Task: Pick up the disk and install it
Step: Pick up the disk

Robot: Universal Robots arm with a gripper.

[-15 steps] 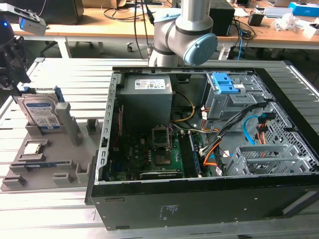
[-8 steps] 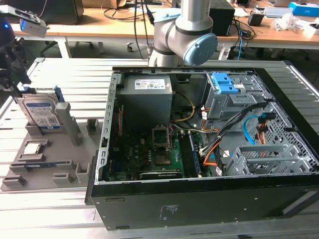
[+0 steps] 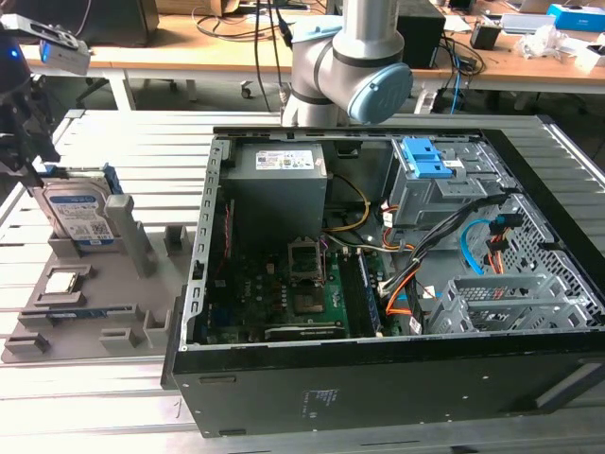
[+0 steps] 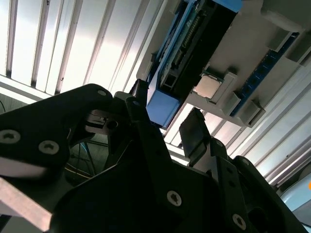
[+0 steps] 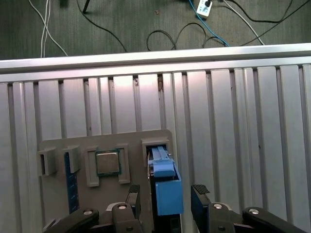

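At nine o'clock in the exterior view, well apart from the open computer case [image 3: 378,378], the disk [image 3: 80,213] was seen standing on edge in a slot of the grey holder [image 3: 123,293], its label turned outward. The gripper [image 3: 33,161] was found just beside it, at about ten o'clock from the disk, and pointed downward.

In the first wrist view the disk [image 5: 165,187] was caught edge-on, its blue frame lined up between the two fingers [image 5: 133,196]. A gap was left on each side, so the jaws were spread wide and nothing was gripped. The same was shown in the second wrist view, where the disk [image 4: 187,53] was framed by dark fingers [image 4: 194,133] held clear of it. Whether the fingertips had passed the disk's upper edge could not be told.

Around it, a tall grey post [image 3: 128,232] of the holder was stood just beside the disk at three o'clock. A small square chip [image 3: 61,282] was seated in the holder at six o'clock from the disk. Inside the case, a blue-fronted drive cage [image 3: 430,175] was mounted at about one o'clock. Everything was laid out on a slatted metal table [image 3: 95,407].

The arm [image 3: 350,66] was seen at twelve o'clock, behind the case.
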